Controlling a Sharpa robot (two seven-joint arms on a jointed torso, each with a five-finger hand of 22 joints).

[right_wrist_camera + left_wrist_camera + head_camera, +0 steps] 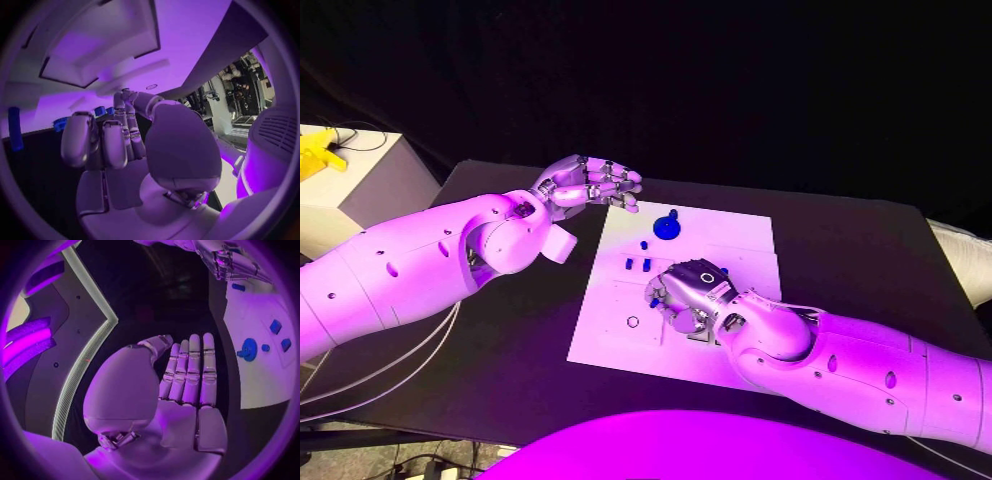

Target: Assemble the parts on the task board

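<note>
Here the white task board point(733, 240) lies in the middle of the black tabletop point(877, 260), with the small blue parts spread over its far half: a round blue gear-like part point(668, 228) stands near the far edge, and two little blue pegs point(638, 264) stand side by side a bit nearer the robot. The right hand point(687, 297) is low over the middle of the board, palm down, its fingers curled in toward the board surface; from the head view and the right wrist view alike I cannot tell whether anything is pinched between them or whether they are simply closed. The left hand point(589, 184) hovers off the board, just beyond its far left corner, raised above the tabletop. In the left wrist view its fingers point(190, 371) are held straight and close together with the thumb set apart, and nothing is in its grasp. That same view shows the round blue part point(249, 349) on the board beside the hand, well apart from its fingertips.
</note>
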